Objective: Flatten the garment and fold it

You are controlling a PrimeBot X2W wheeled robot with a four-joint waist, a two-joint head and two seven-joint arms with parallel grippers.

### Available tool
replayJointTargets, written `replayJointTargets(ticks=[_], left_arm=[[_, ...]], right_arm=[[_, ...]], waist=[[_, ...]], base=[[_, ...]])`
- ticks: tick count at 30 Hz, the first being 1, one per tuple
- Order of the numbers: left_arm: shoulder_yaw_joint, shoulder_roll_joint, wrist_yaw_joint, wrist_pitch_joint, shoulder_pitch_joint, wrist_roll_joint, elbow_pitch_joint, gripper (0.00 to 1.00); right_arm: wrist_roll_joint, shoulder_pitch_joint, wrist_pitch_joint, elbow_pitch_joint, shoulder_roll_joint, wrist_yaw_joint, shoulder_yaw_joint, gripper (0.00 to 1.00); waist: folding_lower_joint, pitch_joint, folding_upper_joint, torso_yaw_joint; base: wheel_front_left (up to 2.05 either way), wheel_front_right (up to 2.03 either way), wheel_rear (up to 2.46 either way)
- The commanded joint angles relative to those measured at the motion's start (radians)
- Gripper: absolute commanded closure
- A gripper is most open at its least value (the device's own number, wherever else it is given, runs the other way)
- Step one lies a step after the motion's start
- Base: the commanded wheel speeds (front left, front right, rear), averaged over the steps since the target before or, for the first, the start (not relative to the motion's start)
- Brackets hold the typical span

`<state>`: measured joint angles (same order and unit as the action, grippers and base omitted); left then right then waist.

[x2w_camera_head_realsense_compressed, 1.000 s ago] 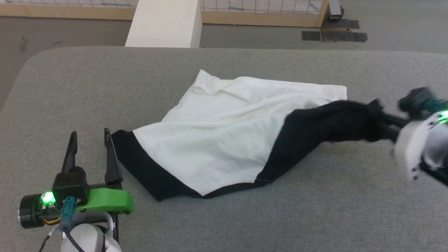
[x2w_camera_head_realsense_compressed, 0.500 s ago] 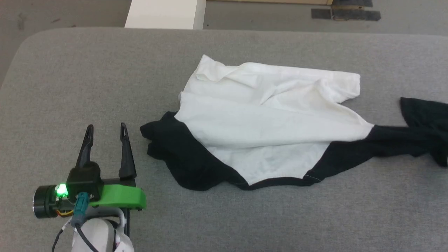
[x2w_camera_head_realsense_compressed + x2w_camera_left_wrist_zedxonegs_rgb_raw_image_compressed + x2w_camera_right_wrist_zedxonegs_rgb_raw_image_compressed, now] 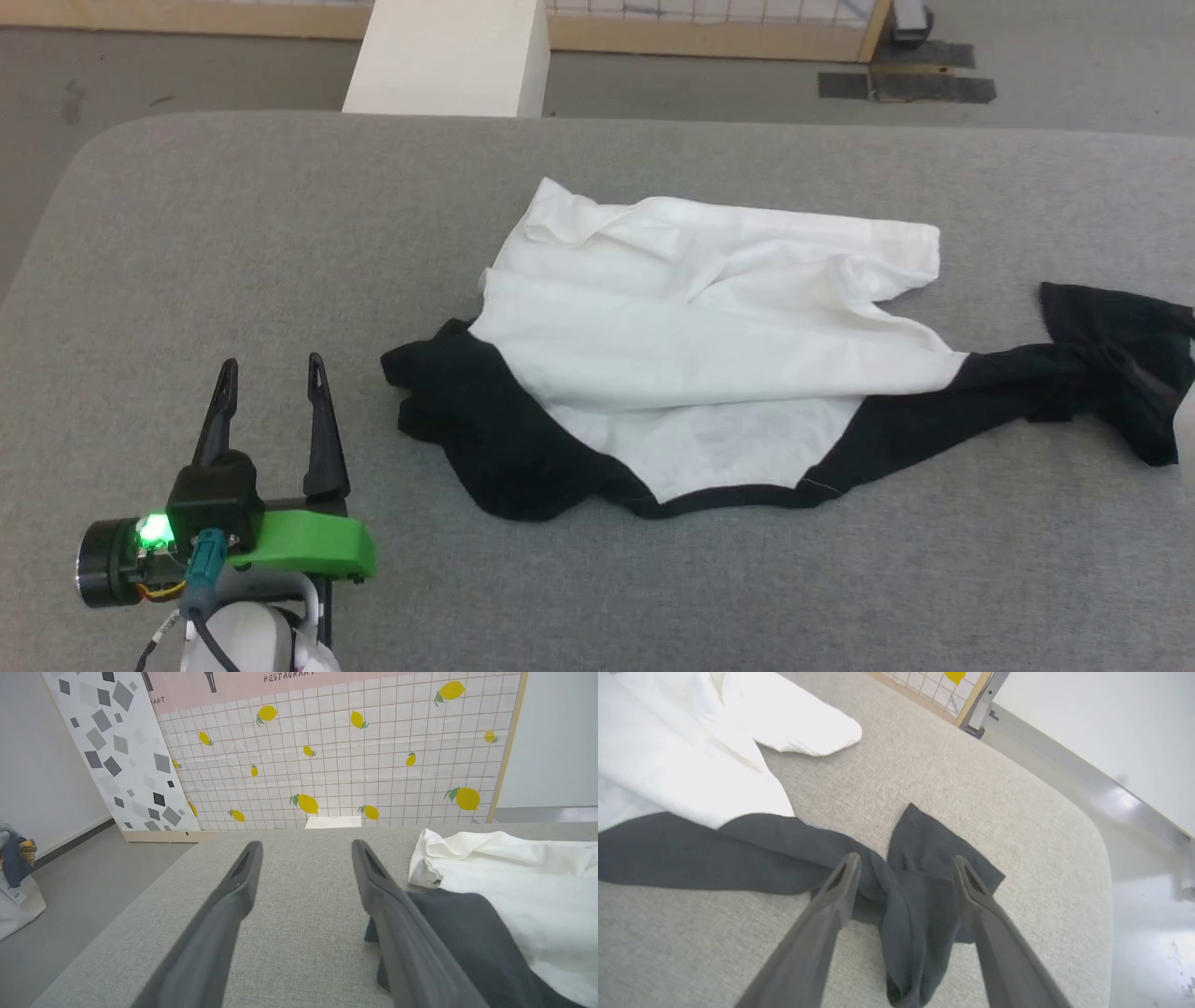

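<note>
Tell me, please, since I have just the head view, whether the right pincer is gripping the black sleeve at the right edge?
Observer: No. In the right wrist view the right pincer is open and straddles the black sleeve of the garment without clamping it.
Operator: Thank you. Is that sleeve lying flat?
Observer: No, it is bunched into a ridge that runs up the middle of the open pincer.
Operator: Does its end hang off the grey table?
Observer: No, its flared end rests on the grey table, short of the rounded corner.
</note>
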<state>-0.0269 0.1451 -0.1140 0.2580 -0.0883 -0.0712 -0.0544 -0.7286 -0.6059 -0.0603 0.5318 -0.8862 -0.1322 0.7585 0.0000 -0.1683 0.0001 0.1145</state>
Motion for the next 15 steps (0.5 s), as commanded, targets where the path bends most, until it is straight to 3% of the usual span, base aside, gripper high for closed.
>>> replayJointTargets(ticks=[1,5,9,15], left_arm=[[0.006,-0.003,0.007,0.004,0.011,0.017,0.007,0.0],[0.01,-0.006,0.016,0.004,0.012,0.022,0.01,0.0],[0.013,-0.011,0.021,0.004,0.008,0.027,0.013,0.0],[0.01,-0.023,0.03,0.004,-0.003,0.032,0.016,0.0]], right_arm=[[-0.025,-0.01,-0.014,-0.072,-0.026,0.002,-0.012,0.0],[-0.083,-0.013,-0.104,-0.297,-0.088,0.002,-0.038,0.0],[-0.102,-0.016,-0.253,-0.461,-0.106,0.002,-0.011,0.0],[-0.078,-0.036,-0.48,-0.537,-0.057,0.002,0.113,0.0]], waist=[[0.0,0.031,-0.0001,-0.03],[0.0,0.037,-0.0001,-0.032],[0.0,0.032,-0.0001,-0.027],[0.0,0.006,-0.0001,-0.009]], base=[[0.0,0.0,0.0],[0.0,0.0,0.0],[0.0,0.0,0.0],[0.0,0.0,0.0]])
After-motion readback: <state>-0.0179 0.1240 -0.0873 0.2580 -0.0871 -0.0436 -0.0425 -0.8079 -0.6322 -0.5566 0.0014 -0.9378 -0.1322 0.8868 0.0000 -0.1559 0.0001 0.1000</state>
